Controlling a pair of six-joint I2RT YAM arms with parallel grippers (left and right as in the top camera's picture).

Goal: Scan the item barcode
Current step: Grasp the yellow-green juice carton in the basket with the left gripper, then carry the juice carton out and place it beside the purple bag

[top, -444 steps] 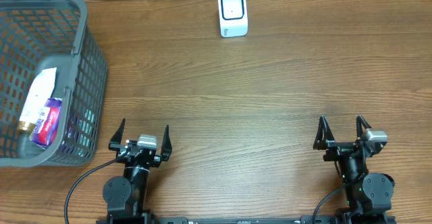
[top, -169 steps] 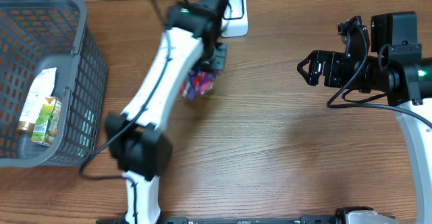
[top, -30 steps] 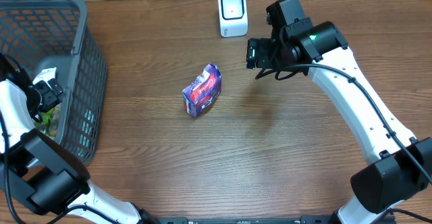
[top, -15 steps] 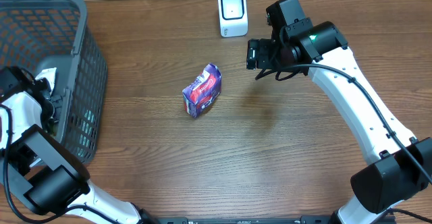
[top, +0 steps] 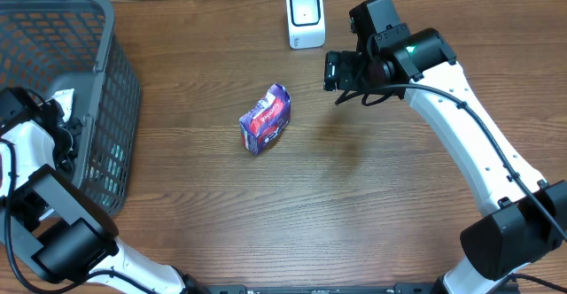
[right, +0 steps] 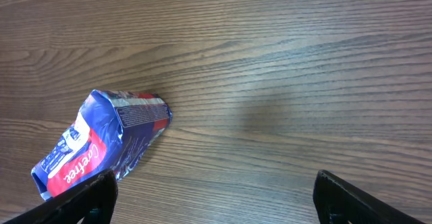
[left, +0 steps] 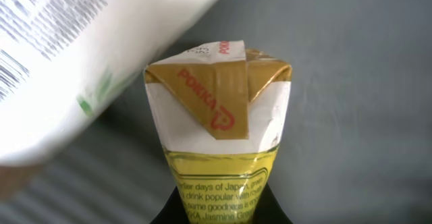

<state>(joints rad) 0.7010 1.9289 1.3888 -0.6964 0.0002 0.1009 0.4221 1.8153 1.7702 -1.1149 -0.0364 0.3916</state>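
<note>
Left pincer (left: 221,210) is down inside the grey basket (top: 112,28) at the left end of the table (top: 354,205), jaws together on a yellow drink carton (left: 217,136). Dark finger shapes show on either side of the carton's base in the wrist view. The carton points towards the camera, folded gold end flap nearest, with the basket floor behind it.

A white tube (left: 81,55) crosses the upper left of that view and overlaps the carton's corner. Whether the two touch cannot be told. The grip sits at one narrow end, probably so the broad printed faces are left bare for the reader. No barcode shows on the face seen, only small print.

Right pincer (right: 212,187) has its jaws well apart and holds nothing. It hovers over bare table, above and to the right of a purple pack (top: 265,119).

The pack lies on its side on the table, in front of the scanner (top: 306,17) and near it, apart from both arms. The scanner stands upright at the far edge, pale face turned towards the arms.

Judged step: lift the carton out of the basket, with its scan not yet done. The carton needs a straight rise, or the tube may be dragged along. The right arm's post near the scanner looks meant for handling whatever lands there.
</note>
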